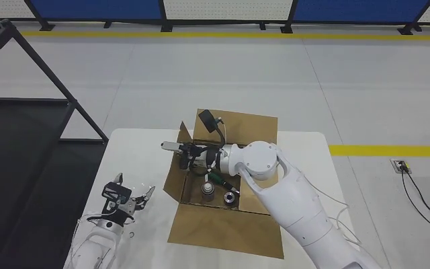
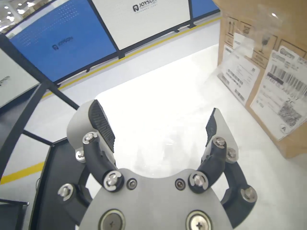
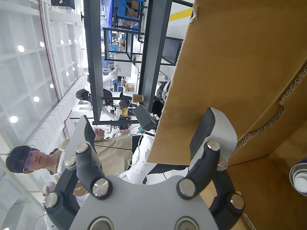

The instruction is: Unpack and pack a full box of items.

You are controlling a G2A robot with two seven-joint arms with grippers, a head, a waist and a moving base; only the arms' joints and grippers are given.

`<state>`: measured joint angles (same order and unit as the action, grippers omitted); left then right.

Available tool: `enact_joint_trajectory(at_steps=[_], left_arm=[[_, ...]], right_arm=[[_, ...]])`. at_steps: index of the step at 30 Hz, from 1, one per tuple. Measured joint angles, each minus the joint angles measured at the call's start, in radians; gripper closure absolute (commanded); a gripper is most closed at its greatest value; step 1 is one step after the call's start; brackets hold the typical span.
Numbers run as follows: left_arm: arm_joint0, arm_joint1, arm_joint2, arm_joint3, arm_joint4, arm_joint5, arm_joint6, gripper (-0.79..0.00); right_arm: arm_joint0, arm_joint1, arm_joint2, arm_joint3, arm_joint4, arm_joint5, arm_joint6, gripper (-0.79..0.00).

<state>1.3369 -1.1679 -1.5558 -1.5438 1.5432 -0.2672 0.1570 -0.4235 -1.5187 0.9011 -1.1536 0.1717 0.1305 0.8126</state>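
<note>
An open cardboard box (image 1: 252, 126) sits mid-worktop (image 1: 144, 144), flaps splayed, with two round tins (image 1: 208, 193) inside. The right pincer (image 3: 148, 116), spread, straddles the edge of the flap facing the worktop's left edge. The left pincer (image 2: 154, 106), also spread and holding nothing, hovers by the near left corner.

Both of your grippers are spread open, one arm drawn in and the other stretched out.

Your left arm (image 1: 101, 239) sits close to the body on your left side, with its forearm pointing forward. The left gripper (image 1: 126, 196) (image 2: 156, 111) has its jaws wide apart, its ribbed pads (image 2: 102, 123) face each other, and it holds nothing. Your right arm (image 1: 302, 215) reaches forward and across toward the left and bends at a round joint (image 1: 259, 160). The right gripper (image 1: 178, 148) (image 3: 146, 116) points leftward, and its fingers (image 3: 211, 130) are also spread apart.
</note>
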Motion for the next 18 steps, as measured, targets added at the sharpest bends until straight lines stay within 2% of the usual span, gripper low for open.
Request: enact_joint_trajectory(at_steps=[7,12,18], left_arm=[[0.0,-0.001,0.0,0.003,-0.001,0.03,0.006,-0.785],[-0.055,-0.009,0.04,0.028,0.023,0.106,-0.051,-0.785],[-0.147,-0.012,0.092,0.089,0.056,0.047,-0.106,-0.785]], right_arm=[[-0.001,-0.001,0.008,0.011,0.005,-0.013,0.008,-0.785],[-0.002,-0.001,0.013,0.017,0.004,-0.016,0.011,-0.785],[-0.003,-0.001,0.017,0.013,-0.001,-0.016,0.013,-0.785]])
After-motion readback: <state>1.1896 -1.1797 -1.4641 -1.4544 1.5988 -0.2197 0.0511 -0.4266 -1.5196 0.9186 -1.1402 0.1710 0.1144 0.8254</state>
